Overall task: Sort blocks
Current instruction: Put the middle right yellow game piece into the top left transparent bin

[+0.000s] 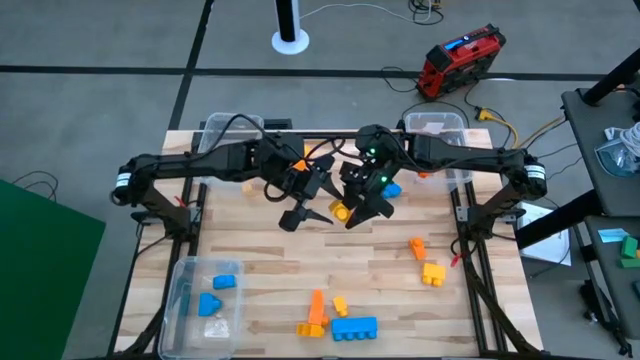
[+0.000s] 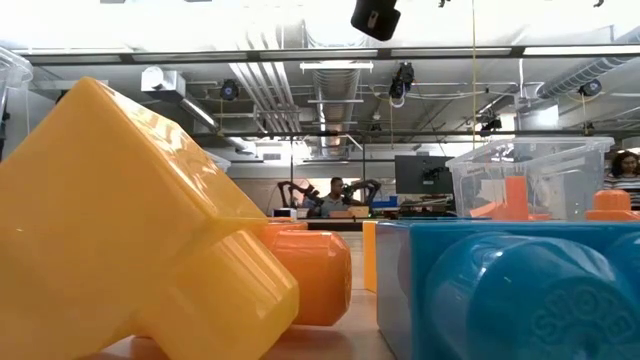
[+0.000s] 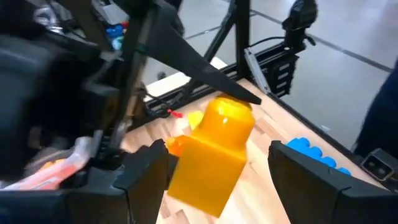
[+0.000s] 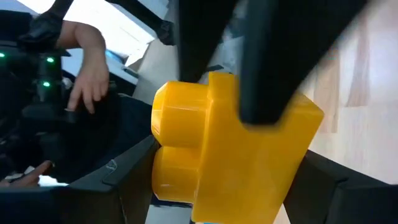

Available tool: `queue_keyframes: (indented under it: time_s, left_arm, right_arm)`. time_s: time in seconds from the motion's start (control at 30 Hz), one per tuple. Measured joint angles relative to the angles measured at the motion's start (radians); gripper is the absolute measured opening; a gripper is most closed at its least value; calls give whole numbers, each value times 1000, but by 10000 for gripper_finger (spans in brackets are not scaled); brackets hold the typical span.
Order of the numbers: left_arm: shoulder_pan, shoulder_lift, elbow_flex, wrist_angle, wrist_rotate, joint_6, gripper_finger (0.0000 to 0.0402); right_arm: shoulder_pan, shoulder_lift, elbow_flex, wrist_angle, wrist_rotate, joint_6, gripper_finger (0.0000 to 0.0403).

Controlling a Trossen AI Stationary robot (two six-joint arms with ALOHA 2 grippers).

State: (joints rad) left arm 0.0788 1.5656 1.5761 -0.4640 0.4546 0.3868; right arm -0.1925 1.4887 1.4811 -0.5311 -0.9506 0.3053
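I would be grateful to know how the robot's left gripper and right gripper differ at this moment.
The right gripper is shut on the yellow plastic block, holding it tilted above the wooden table; the left gripper is open, its fingers standing either side of that block without clamping it. The left gripper comes in from the table's left, the right gripper from its right. Both meet at the same block over the table's middle.

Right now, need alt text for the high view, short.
Seen from above, the left gripper and right gripper meet over the middle of a wooden table, the right one gripping a yellow block. Orange, yellow and blue blocks lie scattered near the front edge, and a clear bin holds blue ones.
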Motion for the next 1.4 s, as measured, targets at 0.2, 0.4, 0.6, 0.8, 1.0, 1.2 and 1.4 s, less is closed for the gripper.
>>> queue_keyframes:
  time_s: [0.2, 0.4, 0.6, 0.8, 1.0, 1.2, 1.4]
  left_arm:
    - [2, 23, 0, 31, 44, -3, 239]
    - [13, 30, 0, 66, 83, 18, 221]
    - [25, 33, 0, 64, 116, 19, 200]
    - [26, 33, 0, 65, 124, 25, 162]
    - [26, 33, 0, 72, 137, 31, 132]
    - [26, 32, 2, 80, 138, 32, 128]
    - [26, 32, 18, 69, 136, 30, 126]
  right_arm:
    - [0, 0, 0, 16, -7, 0, 265]
    - [0, 0, 0, 21, -19, 1, 265]
    - [0, 0, 0, 35, -38, 1, 265]
    - [0, 0, 0, 61, -54, 1, 265]
    - [1, 0, 0, 75, -70, 2, 265]
    - [0, 0, 0, 77, -68, 3, 265]
    - [0, 0, 0, 83, -60, 12, 287]
